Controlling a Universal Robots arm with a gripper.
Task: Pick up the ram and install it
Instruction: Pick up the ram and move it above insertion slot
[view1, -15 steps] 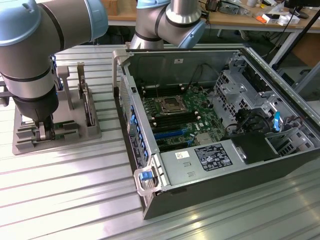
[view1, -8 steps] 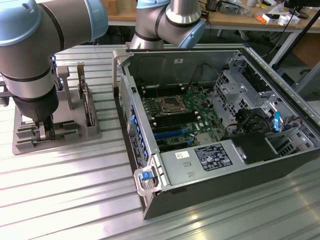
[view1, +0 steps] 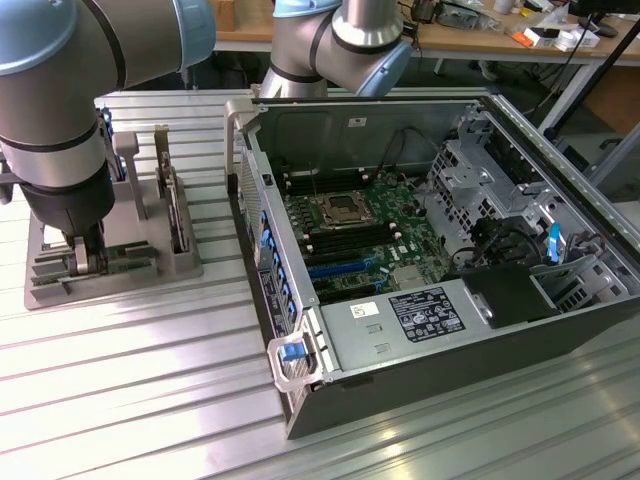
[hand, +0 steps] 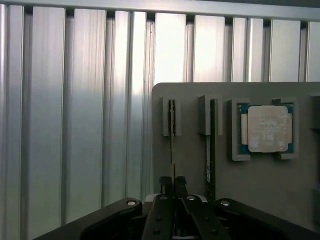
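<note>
Two rams stand on edge in slots of a grey holder (hand: 192, 165). My gripper (hand: 173, 182) is down over one ram (hand: 172, 132), its fingers (hand: 165, 186) shut on the thin green board, which still sits in its slot. The other ram (hand: 211, 150) stands alongside, untouched. In the exterior view my gripper (view1: 87, 258) is lowered into the holder (view1: 190, 262) at the exterior view's left, and a strip of green ram (view1: 130, 252) shows beside it.
A square silver processor (hand: 265, 128) rests in its own pocket of the holder. The open computer case (view1: 300, 400) lies at the exterior view's right, with the motherboard's memory slots (view1: 345, 240) exposed. All stands on a ribbed aluminium table (view1: 130, 380).
</note>
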